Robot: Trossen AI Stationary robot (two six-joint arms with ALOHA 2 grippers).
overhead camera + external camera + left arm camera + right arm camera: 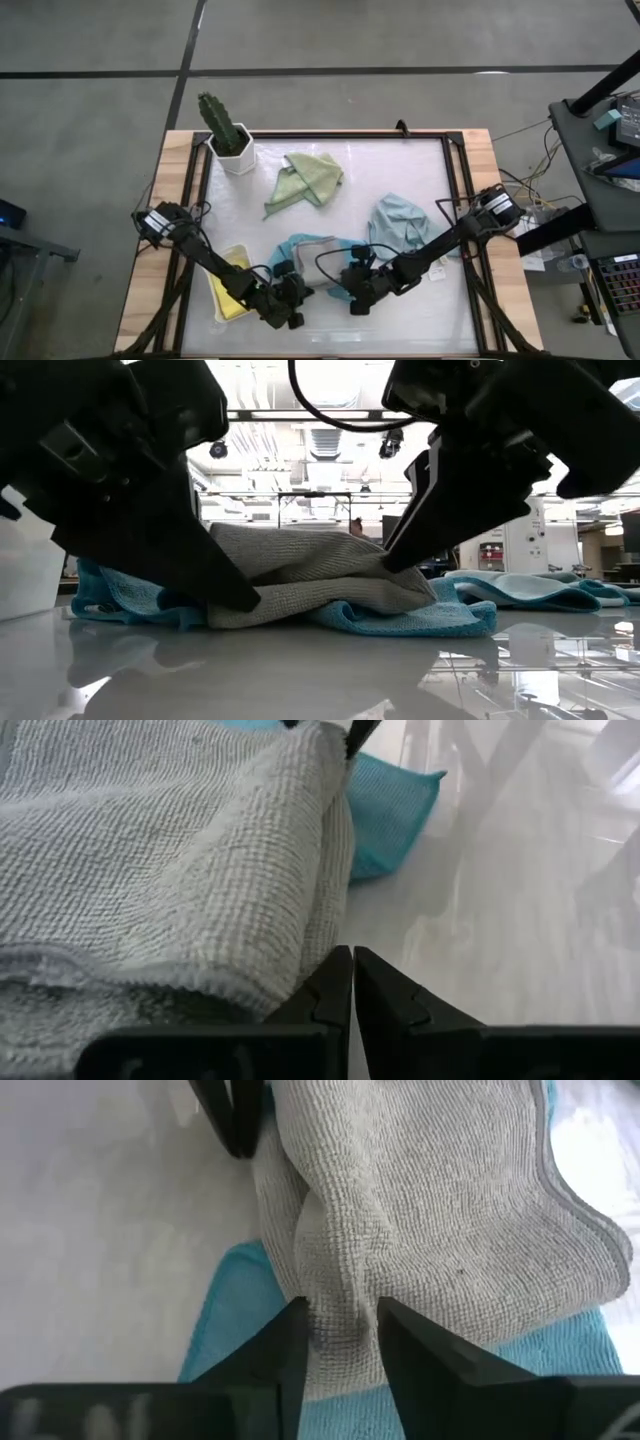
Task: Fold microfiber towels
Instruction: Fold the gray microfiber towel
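From above, the left pincer (290, 300) sits low at the table's (400, 190) near edge, just beside the near-left corner of the grey towel (312, 250), with the yellow towel (237, 285) lying on a white tray (218, 310) just to its outer side. Its own wrist view shows what the overhead cannot: the two dark fingers (335, 985) are pressed together with nothing between them, their tips beside the folded hem of the grey towel (170, 870), while a corner of the teal towel (390, 805) pokes out beyond. The level view shows the stacking plainly: the grey towel (310, 575) lies doubled over on top of the teal towel (400, 622), which spreads under it on the glossy table (320, 680). The right pincer (358, 298) sits just beside the left one, at the grey towel's near-right corner; in its wrist view the fingers (290, 1350) are spread a little, with a bunched fold of the grey towel (430, 1210) between them, the teal towel (235, 1310) showing underneath. Farther off from the right pincer, the pale blue towel (398, 225) lies crumpled beside its arm, and the sage green towel (310, 178) lies well beyond both pincers, near a potted cactus (225, 125) at the far-left corner.
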